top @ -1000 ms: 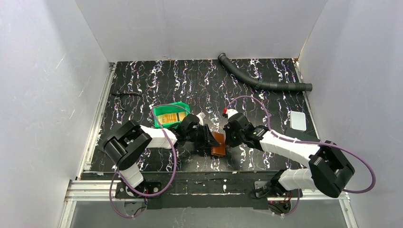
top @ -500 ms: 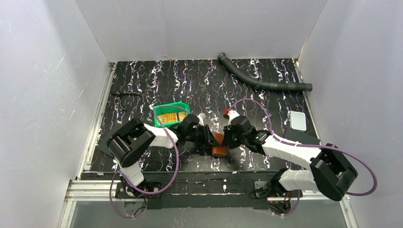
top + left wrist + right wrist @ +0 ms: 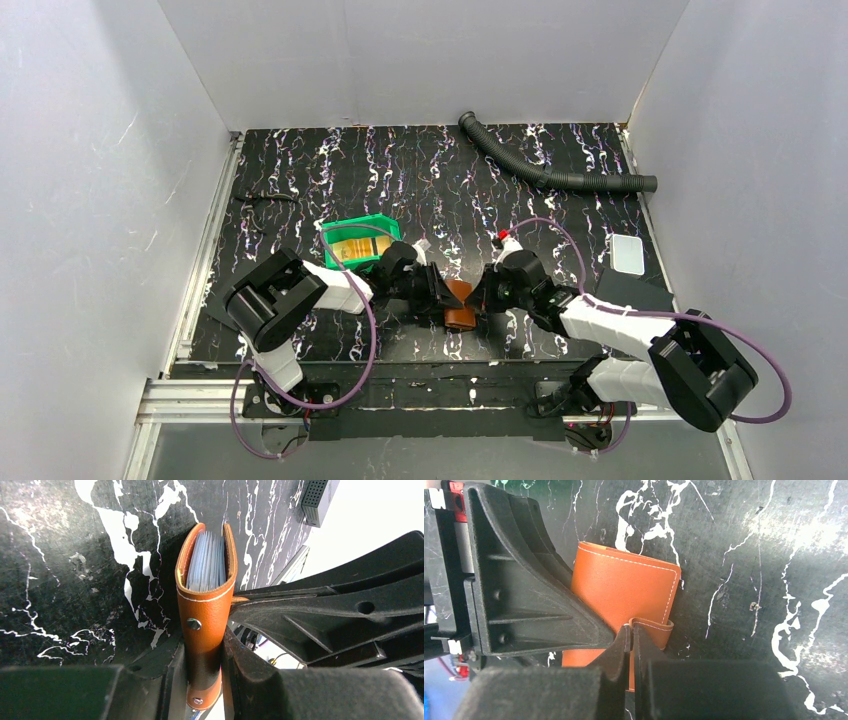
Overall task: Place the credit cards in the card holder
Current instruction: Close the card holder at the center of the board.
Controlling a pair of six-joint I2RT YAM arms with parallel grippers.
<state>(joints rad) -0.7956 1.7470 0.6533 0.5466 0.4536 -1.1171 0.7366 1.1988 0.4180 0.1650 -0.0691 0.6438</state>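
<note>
Near the front middle of the table (image 3: 400,170), the brown card holder (image 3: 460,318) is held up on its edge, squeezed by the left tool (image 3: 440,300), while the right tool (image 3: 631,630) is pinched shut on what looks like its little snap tab (image 3: 656,627). I think this is the opening step, because the holder is only open a crack and the credit cards (image 3: 357,248) lie well apart in the green bin (image 3: 362,222). Next, the right tool should pull the tab gently to the side so the pockets spread, with the left one holding firm.
</note>
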